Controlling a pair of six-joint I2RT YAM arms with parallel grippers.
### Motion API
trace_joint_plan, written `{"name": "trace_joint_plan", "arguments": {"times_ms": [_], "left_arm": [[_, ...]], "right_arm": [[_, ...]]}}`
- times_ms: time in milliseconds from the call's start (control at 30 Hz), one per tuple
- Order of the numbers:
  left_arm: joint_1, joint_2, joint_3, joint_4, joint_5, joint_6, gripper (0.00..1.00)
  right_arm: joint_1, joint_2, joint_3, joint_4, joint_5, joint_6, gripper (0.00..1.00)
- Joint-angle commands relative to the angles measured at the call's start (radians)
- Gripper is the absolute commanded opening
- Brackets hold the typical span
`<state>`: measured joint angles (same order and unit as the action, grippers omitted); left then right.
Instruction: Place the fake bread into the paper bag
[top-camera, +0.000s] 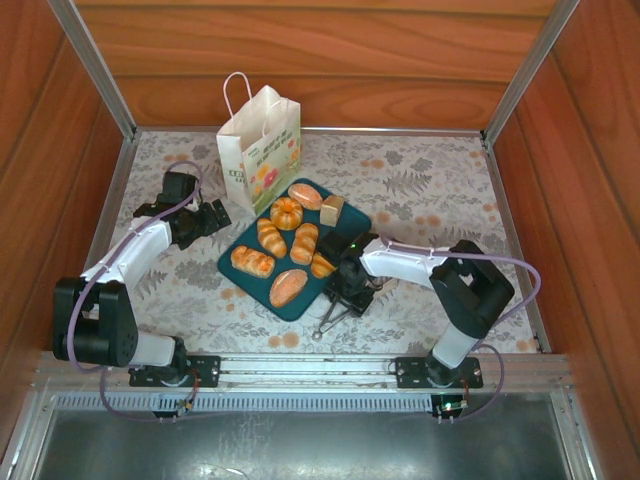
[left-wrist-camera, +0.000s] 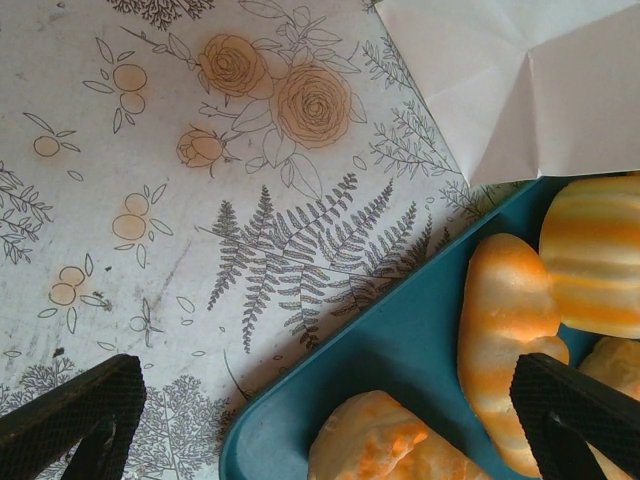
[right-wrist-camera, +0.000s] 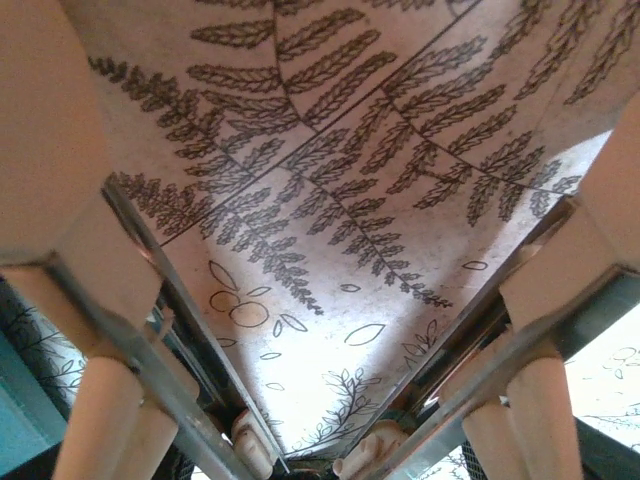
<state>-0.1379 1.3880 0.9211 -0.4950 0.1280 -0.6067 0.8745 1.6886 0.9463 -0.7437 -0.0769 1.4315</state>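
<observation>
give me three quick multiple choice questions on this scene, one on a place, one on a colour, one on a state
1. Where is the paper bag relative to the tray?
A on it
B on the table, beyond its far left edge
C under it

2. What colour is the tray?
A red
B teal
C white

3. The left gripper is:
A open
B shut on a roll
C shut on the bag

Answers: 1 B, it stands upright past the tray; 2 B, its rim is teal; 3 A, its jaws stand wide apart.

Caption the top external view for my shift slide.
Fake bread sits on the teal tray beside the paper bag; right gripper is at the metal tongs, left gripper open nearby.
</observation>
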Motion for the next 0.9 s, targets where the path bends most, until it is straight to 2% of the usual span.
{"name": "trace_joint_plan", "arguments": {"times_ms": [0,300,367,567,700,867], "left_arm": [[-0.003,0.019,0.02,-0.017,-0.013,-0.005,1.0],[-0.003,0.031,0.029,-0.017,-0.014,-0.008,1.0],[-0.003,0.031,0.031,-0.017,-0.015,-0.008,1.0],[-0.003,0.038,0.036,-0.016,-0.011,-0.011,1.0],[-0.003,0.045,0.042,-0.017,-0.009,-0.01,1.0],[-0.003,0.043,0.041,-0.016,-0.008,-0.012,1.0]], "right_arm": [[-0.023,-0.004,-0.06,-0.018,0.056,0.007,0.67],[-0.081,-0.133,-0.113,-0.094,0.175,-0.051,0.61],[-0.119,-0.167,-0.118,-0.107,0.214,-0.115,0.6],[-0.28,-0.211,-0.13,-0.058,0.279,-0.469,0.6],[-0.378,-0.178,-0.14,0.012,0.258,-0.642,0.6],[-0.435,-0.1,-0.126,0.079,0.241,-0.764,0.61]]}}
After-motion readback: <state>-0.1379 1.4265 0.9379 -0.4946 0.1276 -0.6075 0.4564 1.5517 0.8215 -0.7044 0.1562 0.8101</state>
